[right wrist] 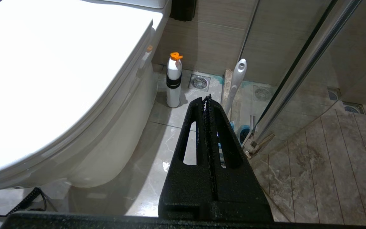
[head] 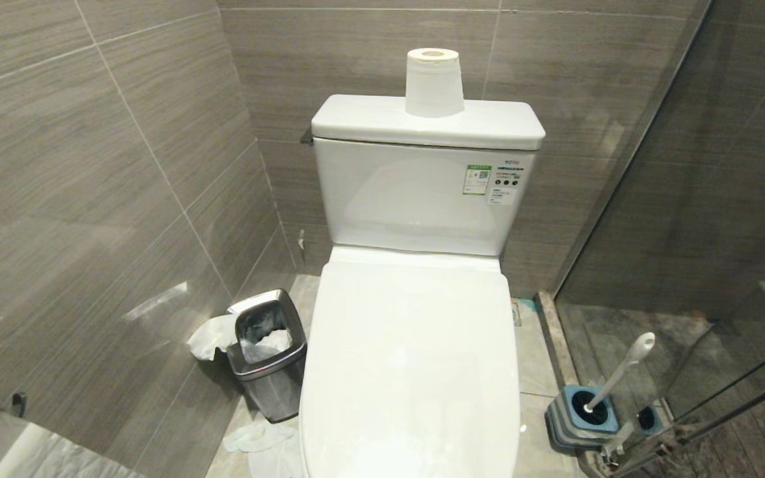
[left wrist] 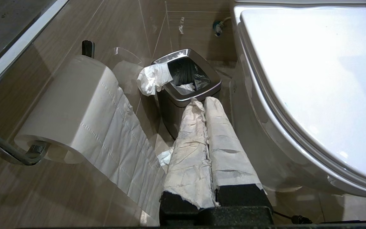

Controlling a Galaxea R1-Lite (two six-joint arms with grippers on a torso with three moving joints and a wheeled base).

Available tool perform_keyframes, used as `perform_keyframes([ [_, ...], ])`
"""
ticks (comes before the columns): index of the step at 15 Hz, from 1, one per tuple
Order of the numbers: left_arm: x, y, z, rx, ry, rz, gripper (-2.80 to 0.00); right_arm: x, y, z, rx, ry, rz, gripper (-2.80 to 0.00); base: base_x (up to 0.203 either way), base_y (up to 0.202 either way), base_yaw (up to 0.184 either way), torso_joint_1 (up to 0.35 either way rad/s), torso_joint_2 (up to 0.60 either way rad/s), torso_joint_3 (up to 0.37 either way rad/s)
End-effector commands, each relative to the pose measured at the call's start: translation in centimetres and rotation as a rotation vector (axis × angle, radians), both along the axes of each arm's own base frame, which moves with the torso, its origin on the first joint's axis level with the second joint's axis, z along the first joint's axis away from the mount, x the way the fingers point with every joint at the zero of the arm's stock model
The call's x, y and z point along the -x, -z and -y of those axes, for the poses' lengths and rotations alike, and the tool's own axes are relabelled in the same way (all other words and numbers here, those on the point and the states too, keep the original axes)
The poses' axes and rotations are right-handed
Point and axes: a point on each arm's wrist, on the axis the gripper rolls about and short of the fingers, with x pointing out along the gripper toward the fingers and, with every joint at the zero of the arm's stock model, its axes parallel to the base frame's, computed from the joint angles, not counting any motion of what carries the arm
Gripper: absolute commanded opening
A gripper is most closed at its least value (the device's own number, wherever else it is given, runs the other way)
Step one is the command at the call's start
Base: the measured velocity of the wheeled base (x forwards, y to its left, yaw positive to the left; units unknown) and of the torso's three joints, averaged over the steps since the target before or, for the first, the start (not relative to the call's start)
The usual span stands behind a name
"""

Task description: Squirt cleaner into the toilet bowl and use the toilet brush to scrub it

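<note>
The white toilet [head: 416, 199] stands in the middle with its lid [head: 412, 358] down, so the toilet bowl's inside is hidden. To its right the toilet brush [head: 618, 375] leans in a square blue-grey holder [head: 582, 415]; only its white handle [right wrist: 236, 81] shows. No cleaner liquid is visible. A white bottle with an orange cap [right wrist: 173, 81] stands on the floor beside the toilet. My left gripper [left wrist: 202, 101], its fingers wrapped in white paper, is shut and empty, left of the toilet. My right gripper [right wrist: 207, 98] is shut and empty, low on the toilet's right.
A steel bin [head: 268, 352] with tissues stands left of the toilet, with crumpled tissue [head: 256, 438] on the floor. A paper roll [head: 433, 83] sits on the tank and another hangs on the left wall [left wrist: 71, 108]. A glass shower partition [head: 688, 199] closes the right side.
</note>
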Motion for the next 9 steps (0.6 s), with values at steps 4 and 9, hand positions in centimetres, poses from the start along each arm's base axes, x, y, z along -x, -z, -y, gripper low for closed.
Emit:
perform_keyframes([
  [4, -0.03, 0.08, 0.0, -0.001, 0.0, -0.005, -2.8, 0.0, -0.01, 0.0, 0.0, 0.0, 0.0, -2.8, 0.0, 0.0, 0.0, 0.0, 0.0, 0.0],
  [9, -0.03, 0.08, 0.0, -0.001, 0.0, -0.005, -2.8, -0.01, 0.0, 0.0, 0.0, 0.0, -0.001, -2.8, 0.0, 0.0, 0.0, 0.0, 0.0, 0.0],
])
